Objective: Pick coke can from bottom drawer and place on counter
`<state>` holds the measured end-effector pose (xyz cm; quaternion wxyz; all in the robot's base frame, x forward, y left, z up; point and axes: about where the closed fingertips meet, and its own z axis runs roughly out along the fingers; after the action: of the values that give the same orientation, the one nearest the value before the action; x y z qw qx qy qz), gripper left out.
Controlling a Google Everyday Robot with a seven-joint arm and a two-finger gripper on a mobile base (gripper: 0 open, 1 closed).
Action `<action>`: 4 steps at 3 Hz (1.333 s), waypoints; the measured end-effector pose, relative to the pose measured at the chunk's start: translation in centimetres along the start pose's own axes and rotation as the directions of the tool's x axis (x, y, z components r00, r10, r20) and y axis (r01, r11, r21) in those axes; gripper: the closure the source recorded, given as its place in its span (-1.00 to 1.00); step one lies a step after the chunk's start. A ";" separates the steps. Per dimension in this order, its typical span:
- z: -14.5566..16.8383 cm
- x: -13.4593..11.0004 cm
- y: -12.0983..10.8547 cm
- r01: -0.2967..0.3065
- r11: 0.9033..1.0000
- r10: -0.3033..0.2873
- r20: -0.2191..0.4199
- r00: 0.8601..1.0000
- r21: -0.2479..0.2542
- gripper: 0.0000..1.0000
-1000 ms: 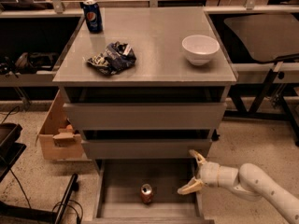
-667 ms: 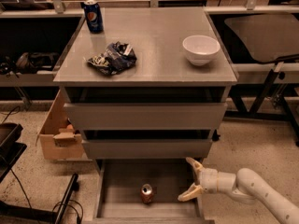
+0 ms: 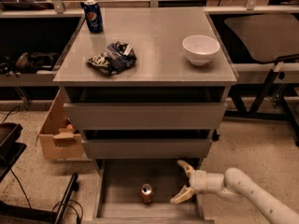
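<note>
Speckled floor spreads around a grey drawer cabinet whose worktop carries a blue Pepsi can at the back left corner, a crumpled dark snack bag nearer the front left, and a white bowl on the right. A cardboard box sits on the floor against the cabinet's left side. Beneath the two upper drawers the bottom drawer is pulled out towards the front. The coke can stands upright on its flat grey floor, about midway across, silver top showing. My fingers are low inside the right part of that drawer, spread wide apart and gripping nothing. One tip points up and back, close under the drawer above; the other angles down and left towards the can. The can is just to the left of that lower tip, near it but clear of it. My pale arm comes in from the lower right corner and crosses the drawer's right side
</note>
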<state>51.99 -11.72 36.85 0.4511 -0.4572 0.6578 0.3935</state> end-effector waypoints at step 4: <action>9.9 10.4 -2.2 0.143 0.987 -0.150 -0.089 0.985 -0.073 -1.00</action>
<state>54.55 -5.70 23.93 0.4320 -0.5370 0.6295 0.3589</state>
